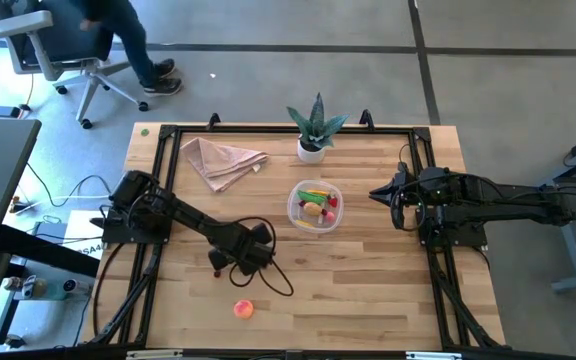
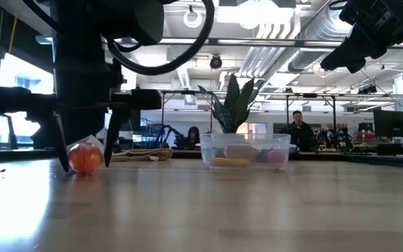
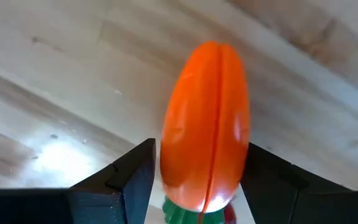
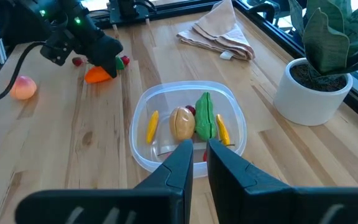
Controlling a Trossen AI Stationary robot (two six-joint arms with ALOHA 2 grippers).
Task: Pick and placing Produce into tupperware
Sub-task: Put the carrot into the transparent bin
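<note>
In the high view the left gripper [image 1: 218, 262] sits low on the desk [image 1: 368, 300], left of centre in the frame, reaching down over an orange carrot [image 3: 207, 124]. The left wrist view shows the carrot lying on the wood between the two dark fingers [image 3: 126, 183], one on each side of it; they are spread and stand close beside it, though I cannot tell whether they press on it yet. In the right wrist view the carrot [image 4: 98, 75] shows at the upper left, just beside a small red piece [image 4: 123, 61].

A pink-orange peach [image 1: 243, 309] lies alone near the bottom of the high view, below the left gripper.

The tupperware [image 1: 293, 208] stands at the middle of the high view. It holds a green pod [image 4: 204, 116], yellow strips [image 4: 152, 126] and a tan rounded piece [image 4: 183, 122].

The right gripper [image 1: 380, 193] hovers to the right of the tupperware, above the desk, and its fingers [image 4: 179, 165] are nearly together, holding nothing.

A potted plant [image 1: 314, 128] stands just above the tupperware in the high view, and a folded beige cloth [image 1: 220, 160] lies to the upper left.
</note>
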